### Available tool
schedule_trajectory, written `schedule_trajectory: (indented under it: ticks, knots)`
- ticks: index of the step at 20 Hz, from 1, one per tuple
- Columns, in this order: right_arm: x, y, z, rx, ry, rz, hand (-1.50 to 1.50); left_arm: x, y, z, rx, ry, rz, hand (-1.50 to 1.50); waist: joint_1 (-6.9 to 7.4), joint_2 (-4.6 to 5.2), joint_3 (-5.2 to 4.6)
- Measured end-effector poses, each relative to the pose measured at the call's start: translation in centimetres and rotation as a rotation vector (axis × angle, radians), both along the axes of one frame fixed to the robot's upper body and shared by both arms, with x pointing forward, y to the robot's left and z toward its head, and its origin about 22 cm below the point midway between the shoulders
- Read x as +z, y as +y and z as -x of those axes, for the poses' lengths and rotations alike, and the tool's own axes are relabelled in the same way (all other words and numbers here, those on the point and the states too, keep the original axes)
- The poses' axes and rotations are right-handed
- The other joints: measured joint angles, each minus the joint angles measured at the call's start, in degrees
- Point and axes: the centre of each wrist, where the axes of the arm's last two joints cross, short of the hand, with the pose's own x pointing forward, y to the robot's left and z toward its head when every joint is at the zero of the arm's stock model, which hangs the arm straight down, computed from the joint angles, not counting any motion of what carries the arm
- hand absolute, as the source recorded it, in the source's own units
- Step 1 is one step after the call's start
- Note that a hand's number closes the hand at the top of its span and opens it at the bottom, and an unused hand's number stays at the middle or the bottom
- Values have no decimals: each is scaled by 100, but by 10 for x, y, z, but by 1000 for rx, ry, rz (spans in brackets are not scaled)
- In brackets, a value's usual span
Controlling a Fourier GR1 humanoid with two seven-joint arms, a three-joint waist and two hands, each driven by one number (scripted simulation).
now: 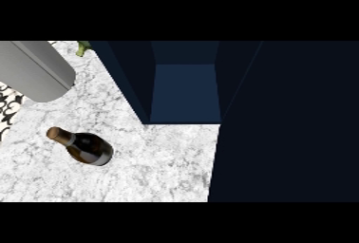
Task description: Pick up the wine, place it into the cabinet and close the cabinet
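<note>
While the dark blue cabinet [186,90] gapes open far off, its door [288,123] filling the right, the marble counter [154,171] shows a grey cylinder [35,69] far left. The wine [88,148] stands near left, well apart from the cabinet. I cannot tell the hands' state.

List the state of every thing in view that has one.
Wine: seems upright on the counter, apart from the cabinet, not held.
Cabinet: open, inside showing, wine not in it.
Hands: not in view.
</note>
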Motion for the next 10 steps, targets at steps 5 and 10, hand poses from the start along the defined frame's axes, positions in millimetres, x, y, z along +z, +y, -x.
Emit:
schedule_trajectory:
  ticks: [5,10]
  knots:
    - [10,2,0,-6,-10,2,-150,-16,3,-11,44,14,-6,-150,2,0,0]
    - [18,0,1,-24,-26,12,-150,-28,13,-17,74,34,-15,-150,7,-1,0]
